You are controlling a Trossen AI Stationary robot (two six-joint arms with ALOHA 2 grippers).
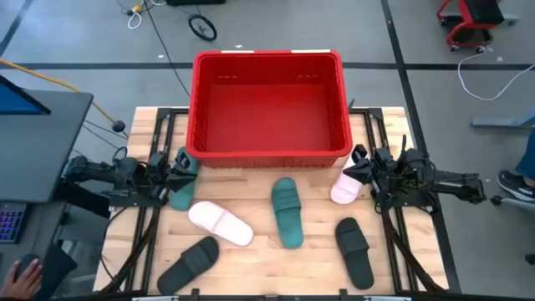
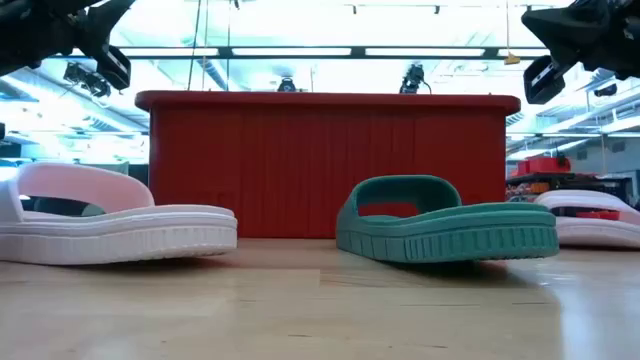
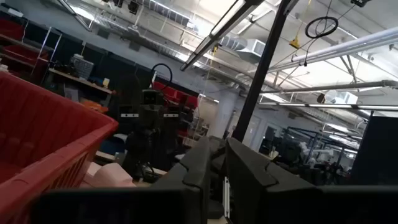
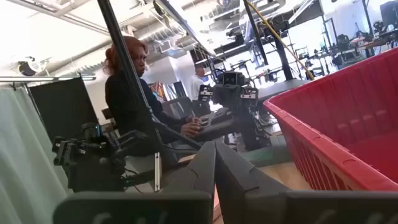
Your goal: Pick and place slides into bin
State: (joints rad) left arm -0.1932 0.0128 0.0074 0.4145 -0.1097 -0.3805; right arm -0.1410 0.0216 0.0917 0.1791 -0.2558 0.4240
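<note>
The red bin [image 1: 269,104] stands at the table's far middle and holds no slide. Six slides lie on the table in front of it: a dark green one [image 1: 182,186] at the left, a pale pink one [image 1: 219,223], a dark green one [image 1: 287,211], a pale pink one [image 1: 343,190] at the right, and two black ones [image 1: 188,263] [image 1: 354,249] near the front. My left gripper [image 1: 184,165] hovers slightly open over the left green slide. My right gripper [image 1: 359,159] hovers shut over the right pink slide. Both are raised and empty in the low view [image 2: 105,60] [image 2: 545,70].
The bin's rim shows beside each gripper in the wrist views [image 3: 56,134] [image 4: 336,118]. A person sits beyond the table's left side [image 4: 134,93]. Bare wood lies between the slides in the table's middle [image 1: 259,259].
</note>
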